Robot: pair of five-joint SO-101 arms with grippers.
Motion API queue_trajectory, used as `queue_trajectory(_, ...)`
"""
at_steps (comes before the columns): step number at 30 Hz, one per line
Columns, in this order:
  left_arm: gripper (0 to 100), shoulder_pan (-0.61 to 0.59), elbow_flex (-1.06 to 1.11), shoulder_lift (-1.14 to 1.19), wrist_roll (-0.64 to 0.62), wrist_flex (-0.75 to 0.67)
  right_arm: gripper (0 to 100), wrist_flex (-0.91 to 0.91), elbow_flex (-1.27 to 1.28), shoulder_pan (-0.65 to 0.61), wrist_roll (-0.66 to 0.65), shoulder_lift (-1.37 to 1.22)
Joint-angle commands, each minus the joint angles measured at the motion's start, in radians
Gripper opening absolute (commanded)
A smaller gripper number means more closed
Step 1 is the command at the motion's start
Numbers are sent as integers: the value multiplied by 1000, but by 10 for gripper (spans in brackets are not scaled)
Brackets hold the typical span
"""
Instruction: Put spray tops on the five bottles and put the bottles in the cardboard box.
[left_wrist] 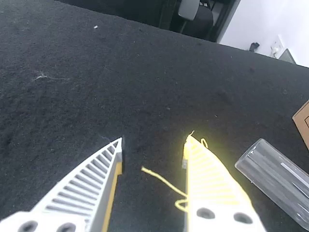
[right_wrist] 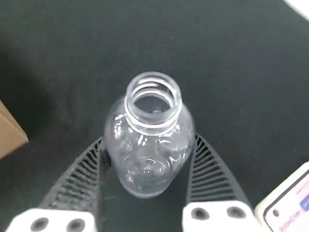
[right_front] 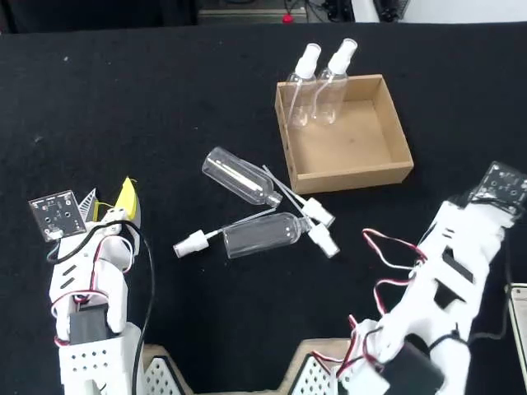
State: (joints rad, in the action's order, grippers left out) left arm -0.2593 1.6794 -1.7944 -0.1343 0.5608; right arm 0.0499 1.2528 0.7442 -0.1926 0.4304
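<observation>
Clear plastic, the uncapped bottle (right_wrist: 149, 145) sits clamped in the right gripper (right_wrist: 149, 141) above the black tabletop (right_wrist: 231, 58). The left gripper (left_wrist: 154, 140) hangs spread apart, just beside a lying bottle (left_wrist: 277, 181). Two topped bottles (right_front: 300, 90) lean inside the cardboard box (right_front: 354, 176).

2 bottles (right_front: 329, 97) in box (right_front: 354, 175), 2 others (right_front: 243, 177) — left

The black table (right_front: 123, 107) carries two clear bottles (right_front: 240, 177) lying flat near the left fingers (right_front: 126, 197), on the yellow finger's side, three loose spray tops (right_front: 193, 243) among them, and the cardboard box (right_front: 395, 164) farther out.
</observation>
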Motion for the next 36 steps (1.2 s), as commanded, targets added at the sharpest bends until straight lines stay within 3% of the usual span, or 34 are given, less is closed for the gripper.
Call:
queue_trajectory(1, 204, 10, 21, 3, 9, -17, 87, 26, -36, -15, 6, -33)
queue_trajectory(7, 204, 10, 21, 3, 9, -17, 251, 25, -31, -17, 6, -53)
queue_trajectory(15, 204, 10, 21, 3, 9, -17, 246, 26, -42, -15, 0, -53)
queue_trajectory(21, 205, 10, 21, 3, 9, -17, 340, 32, -45, -14, 6, -53)
queue_trajectory(36, 205, 10, 21, 3, 9, -17, 339, 26, -120, -12, 6, -53)
